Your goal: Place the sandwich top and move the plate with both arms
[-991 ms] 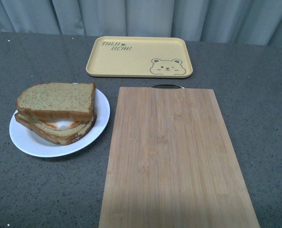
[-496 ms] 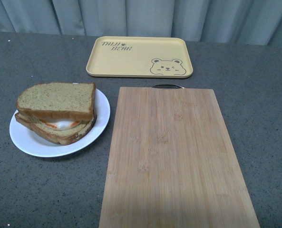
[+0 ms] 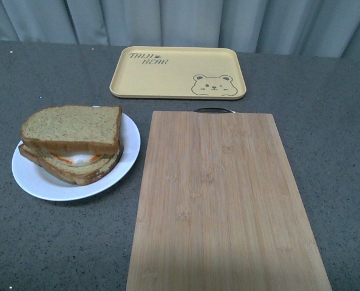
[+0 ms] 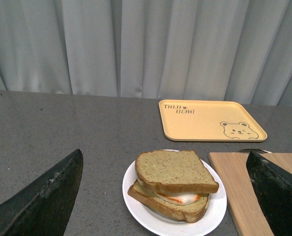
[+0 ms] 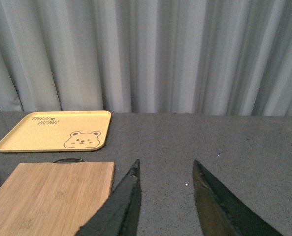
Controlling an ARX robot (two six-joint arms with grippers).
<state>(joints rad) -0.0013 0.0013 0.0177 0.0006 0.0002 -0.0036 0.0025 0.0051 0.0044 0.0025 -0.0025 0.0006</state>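
1. Left hand (image 4: 164,155): black, released. Its two fingers (image 4: 42,196) are spread wide and hold nothing. It hangs above the dark grey speckled desk (image 3: 46,242), facing the plate.
2. Round, shallow white plate (image 3: 40,179): on the left part of the desk, just beside the board's left edge.
3. Sandwich top (image 3: 73,126), a square tan-green speckled bread slice with brown crust: lies on the plate as the upper layer of a stack. Beneath it are a white fried egg (image 3: 79,159) with orange streaks and a bottom slice (image 3: 76,173).
4. Rectangular bamboo cutting board (image 3: 219,200): centre of the desk, with a metal handle (image 3: 214,110) at its far end.
5. Rectangular yellow tray (image 3: 176,73) with a bear drawing: beyond the board, near the pale curtain (image 3: 180,21).
6. Right hand (image 5: 166,163): black, released, fingers parted and holding nothing, above the desk to the right of the board.
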